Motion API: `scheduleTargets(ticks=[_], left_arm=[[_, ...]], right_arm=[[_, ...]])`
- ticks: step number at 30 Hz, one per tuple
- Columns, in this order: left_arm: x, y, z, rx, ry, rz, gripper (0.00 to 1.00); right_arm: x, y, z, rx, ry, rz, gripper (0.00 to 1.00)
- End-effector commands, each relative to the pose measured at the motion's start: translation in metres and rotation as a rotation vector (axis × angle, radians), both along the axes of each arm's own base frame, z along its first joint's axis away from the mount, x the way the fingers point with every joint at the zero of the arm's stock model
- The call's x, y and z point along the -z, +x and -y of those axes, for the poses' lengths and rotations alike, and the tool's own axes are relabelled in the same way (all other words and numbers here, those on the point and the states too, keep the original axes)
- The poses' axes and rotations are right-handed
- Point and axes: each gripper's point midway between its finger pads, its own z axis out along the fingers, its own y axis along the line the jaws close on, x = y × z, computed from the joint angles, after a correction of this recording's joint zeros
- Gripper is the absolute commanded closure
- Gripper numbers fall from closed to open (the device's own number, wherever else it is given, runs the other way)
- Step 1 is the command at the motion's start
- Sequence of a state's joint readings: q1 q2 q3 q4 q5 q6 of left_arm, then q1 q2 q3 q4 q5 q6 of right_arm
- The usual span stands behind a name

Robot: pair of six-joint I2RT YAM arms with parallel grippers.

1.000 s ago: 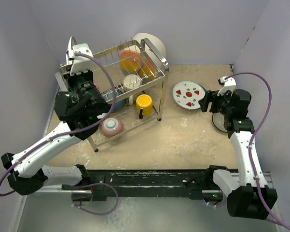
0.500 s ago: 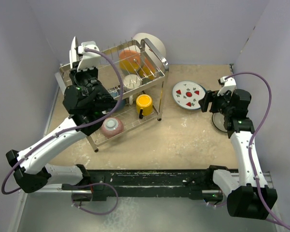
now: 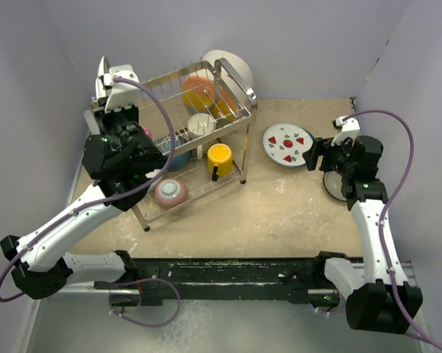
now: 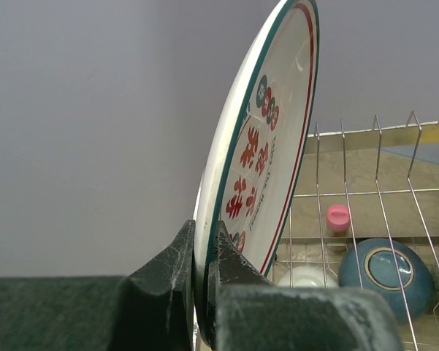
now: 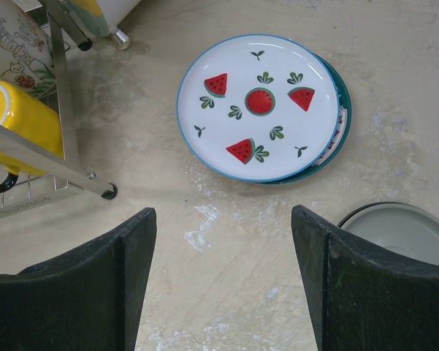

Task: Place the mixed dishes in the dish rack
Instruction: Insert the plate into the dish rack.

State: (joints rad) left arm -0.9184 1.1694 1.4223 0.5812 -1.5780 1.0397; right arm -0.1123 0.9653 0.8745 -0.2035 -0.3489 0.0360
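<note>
The right gripper point(image 5: 223, 219) hangs wide open and empty over the table point(image 5: 226, 183), near the watermelon plate point(image 5: 259, 106). The left gripper point(image 4: 201, 292) pinches the lettered plate point(image 4: 266, 146) by its rim, upright above the rack point(image 4: 365, 137). It should go down edge-first and vertical, seated before release.

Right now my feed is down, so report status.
Left claw shut on red-lettered plate, upright at dish rack. Right claw open by watermelon plate. Nothing seen blocking.

red-lettered white plate point(image 4: 266, 139) | shifted back left | over dish rack point(image 4: 380, 137) end
</note>
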Motion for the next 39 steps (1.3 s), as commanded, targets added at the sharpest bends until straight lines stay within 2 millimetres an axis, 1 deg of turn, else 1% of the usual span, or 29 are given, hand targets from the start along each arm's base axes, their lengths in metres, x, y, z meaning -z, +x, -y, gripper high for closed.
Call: scheduleTargets(ticks=[1, 11, 20, 23, 28, 35, 37, 39], left_arm=[[0.003, -0.004, -0.006, -0.018, -0.052, 0.021, 1.0], [0.016, -0.001, -0.002, -0.018, -0.036, 0.009, 1.0], [0.025, -0.004, -0.005, -0.018, -0.034, 0.007, 1.0], [0.028, -0.004, -0.005, -0.018, -0.036, 0.009, 0.96], [0.034, 0.0, 0.0, -0.018, -0.024, -0.001, 0.86], [0.041, 0.003, 0.004, -0.017, -0.01, -0.012, 0.75], [0.042, 0.003, 0.003, -0.018, -0.011, -0.011, 0.71], [0.041, 0.002, 0.003, -0.018, -0.014, -0.009, 0.65]], right_arm=[[-0.013, 0.004, 0.004, 0.022, -0.001, 0.056, 0.23], [-0.012, 0.004, 0.004, 0.024, -0.001, 0.055, 0.23], [-0.011, 0.004, 0.004, 0.022, 0.0, 0.051, 0.23], [-0.011, 0.005, 0.004, 0.022, -0.001, 0.051, 0.23], [-0.011, 0.005, 0.004, 0.024, -0.001, 0.051, 0.23], [-0.01, 0.005, 0.005, 0.026, -0.003, 0.051, 0.23], [-0.01, 0.005, 0.005, 0.026, -0.001, 0.05, 0.23], [-0.01, 0.005, 0.005, 0.026, -0.003, 0.05, 0.23]])
